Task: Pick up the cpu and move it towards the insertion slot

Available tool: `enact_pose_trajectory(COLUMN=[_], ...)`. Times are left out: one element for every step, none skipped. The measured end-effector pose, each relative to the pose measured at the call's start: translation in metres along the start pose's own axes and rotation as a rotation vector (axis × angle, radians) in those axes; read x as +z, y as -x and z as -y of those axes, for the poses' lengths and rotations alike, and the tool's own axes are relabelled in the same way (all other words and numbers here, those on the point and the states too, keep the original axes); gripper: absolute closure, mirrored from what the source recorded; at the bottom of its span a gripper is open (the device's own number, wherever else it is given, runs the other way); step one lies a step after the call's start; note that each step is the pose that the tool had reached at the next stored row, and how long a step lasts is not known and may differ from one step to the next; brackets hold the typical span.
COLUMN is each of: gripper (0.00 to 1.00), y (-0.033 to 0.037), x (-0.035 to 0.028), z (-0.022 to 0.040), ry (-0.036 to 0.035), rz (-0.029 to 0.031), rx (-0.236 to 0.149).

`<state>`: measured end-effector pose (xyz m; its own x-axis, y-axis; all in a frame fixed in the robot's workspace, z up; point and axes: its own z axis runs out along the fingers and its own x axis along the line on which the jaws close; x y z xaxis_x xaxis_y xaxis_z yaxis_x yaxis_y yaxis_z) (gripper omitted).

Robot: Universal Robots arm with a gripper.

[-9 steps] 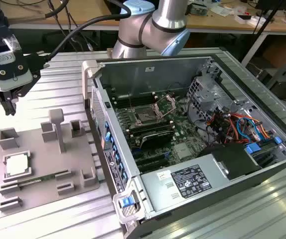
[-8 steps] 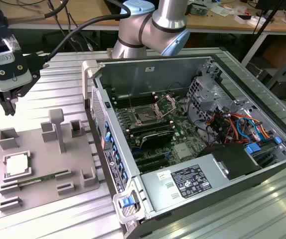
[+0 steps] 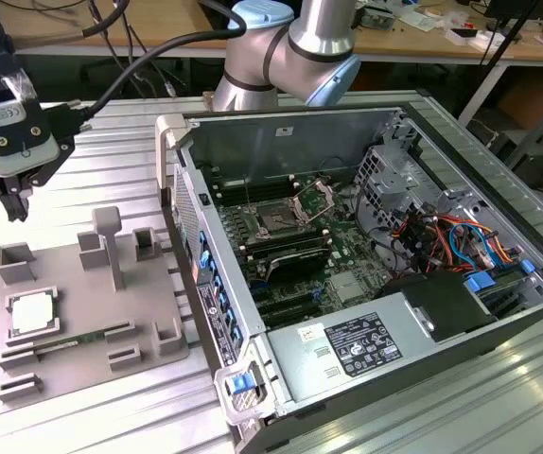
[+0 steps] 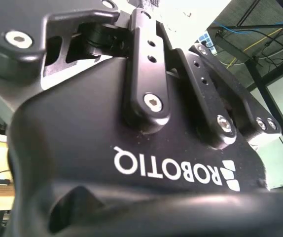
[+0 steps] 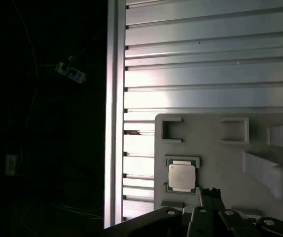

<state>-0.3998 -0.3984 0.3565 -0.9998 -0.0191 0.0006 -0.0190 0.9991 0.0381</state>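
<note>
We are looking across a ribbed aluminium table (image 3: pixel 111 161), with a cluttered wooden workbench (image 3: pixel 111 24) running along the top of the exterior view. An open computer case (image 3: pixel 281 132) is lying on the table, taking up the centre and right of the frame. A grey fixture tray (image 3: pixel 73 350) is sitting at the lower left.

The cpu (image 3: pixel 32 312) is resting flat in a square pocket near the tray's left edge, silver top up. In the first wrist view we are seeing it (image 5: pixel 182 176) seated in that same pocket, square to its walls.

The gripper (image 3: pixel 7 200) is hanging at the upper left of the exterior view, above the tray and well apart from the chip. It is carrying nothing, and its fingers are shut. The insertion slot (image 3: pixel 279 222) is waiting inside the case at the centre of the frame, its metal frame standing open.

We are judging that the approach to the pick-up is the step in hand, with the grasp not yet made. In our judgement that grasp is calling for the gripper to be centred over the pocket. It also needs lining up with the chip's edges, so that it is meeting the thin rim and not the pocket walls.
</note>
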Motion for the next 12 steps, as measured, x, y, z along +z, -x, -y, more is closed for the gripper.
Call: enact_pose_trajectory(gripper=[0.89,0.89,0.89,0.89,0.89,0.89,0.89,0.89,0.89,0.89,0.89,0.89], y=[0.0,0.0,0.0,0.0,0.0,0.0,0.0,0.0,0.0,0.0,0.0,0.0], x=[0.0002,0.0006,0.0007,0.0009,0.001,0.0011,0.0015,0.0017,0.0019,0.002,0.0022,0.0024], z=[0.0001,0.0002,0.0002,0.0003,0.0003,0.0003,0.0004,0.0005,0.0005,0.0005,0.0005,0.0006], ry=[0.0,0.0001,0.0,0.0001,0.0001,0.0,0.0001,0.0001,0.0,0.0001,0.0001,0.0001], rz=[0.0,0.0001,0.0001,0.0001,0.0001,0.0001,0.0001,0.0,0.0001,0.0001,0.0,0.0001], rx=[0.0,0.0,0.0,0.0,0.0,0.0,0.0,0.0,0.0,0.0,0.0,0.0])
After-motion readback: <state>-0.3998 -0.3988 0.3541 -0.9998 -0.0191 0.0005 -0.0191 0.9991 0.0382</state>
